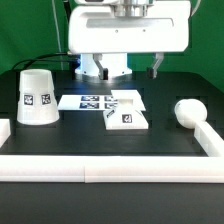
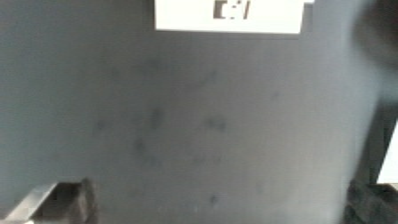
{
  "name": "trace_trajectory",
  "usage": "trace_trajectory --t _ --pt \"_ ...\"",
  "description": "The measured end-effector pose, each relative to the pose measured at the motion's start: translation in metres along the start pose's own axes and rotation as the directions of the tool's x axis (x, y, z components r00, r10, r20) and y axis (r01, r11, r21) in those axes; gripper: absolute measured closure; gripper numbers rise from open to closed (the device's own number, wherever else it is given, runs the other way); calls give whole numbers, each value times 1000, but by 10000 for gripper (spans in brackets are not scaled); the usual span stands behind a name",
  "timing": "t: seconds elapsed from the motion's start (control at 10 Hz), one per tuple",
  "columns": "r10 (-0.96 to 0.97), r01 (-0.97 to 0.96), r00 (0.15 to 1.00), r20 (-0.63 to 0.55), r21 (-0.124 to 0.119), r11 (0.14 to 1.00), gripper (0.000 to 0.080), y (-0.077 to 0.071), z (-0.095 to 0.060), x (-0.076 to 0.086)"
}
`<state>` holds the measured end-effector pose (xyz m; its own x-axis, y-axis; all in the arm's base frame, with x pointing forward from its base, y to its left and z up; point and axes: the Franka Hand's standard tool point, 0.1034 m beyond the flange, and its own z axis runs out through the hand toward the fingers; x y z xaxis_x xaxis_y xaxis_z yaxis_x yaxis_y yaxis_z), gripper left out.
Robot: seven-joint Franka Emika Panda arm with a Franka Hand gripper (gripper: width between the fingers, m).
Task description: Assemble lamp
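Evidently nothing is joined yet: the lamp's three parts lie apart on the dark table (image 1: 170, 140), each with room around it for a grasp from above. In the exterior view the base block (image 1: 127, 118) sits near centre, just beside the marker board (image 1: 90, 101). The shade (image 1: 38, 95) stands on its wide end at nine o'clock, and the bulb (image 1: 187, 112) lies at three. The fingers (image 2: 54, 203) are spread wide and empty over bare table. A white rail (image 1: 100, 170) fences the six o'clock edge, and a green backdrop (image 1: 25, 30) stands behind.
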<state>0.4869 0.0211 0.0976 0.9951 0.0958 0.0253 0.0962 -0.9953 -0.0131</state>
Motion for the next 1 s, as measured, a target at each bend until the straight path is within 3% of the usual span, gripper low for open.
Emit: trace_trajectory --t 0.1,0.6,1.0 --pt "-5 5 1000 9 1 1000 100 -3 4 -7" --pt "-9 9 1000 10 1 1000 100 -3 6 -8" --pt "-15 15 1000 4 5 1000 100 -6 24 -41"
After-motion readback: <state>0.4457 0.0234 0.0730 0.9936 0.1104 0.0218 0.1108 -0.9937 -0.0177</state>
